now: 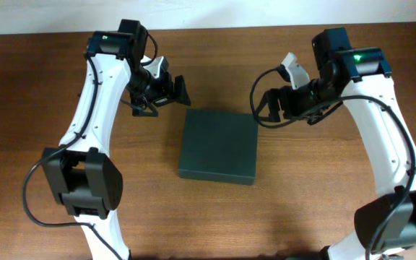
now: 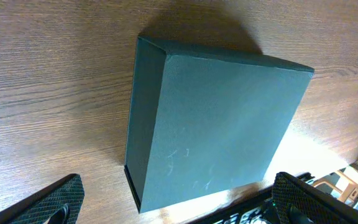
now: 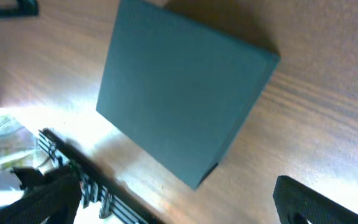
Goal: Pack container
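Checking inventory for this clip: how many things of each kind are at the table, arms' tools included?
Box: 1
Tools: 2, the left tool and the right tool
Total: 3

The dark green-black matte rectangular box (image 1: 219, 144) lies flat on the brown wooden counter (image 1: 302, 209), between the two tools. It sits to the right of the left tool (image 1: 166, 100) and nearer the robot than it, close by but apart. It sits to the left of the right tool (image 1: 264, 108), again nearer the robot, close by and apart. Both tools hang above the counter
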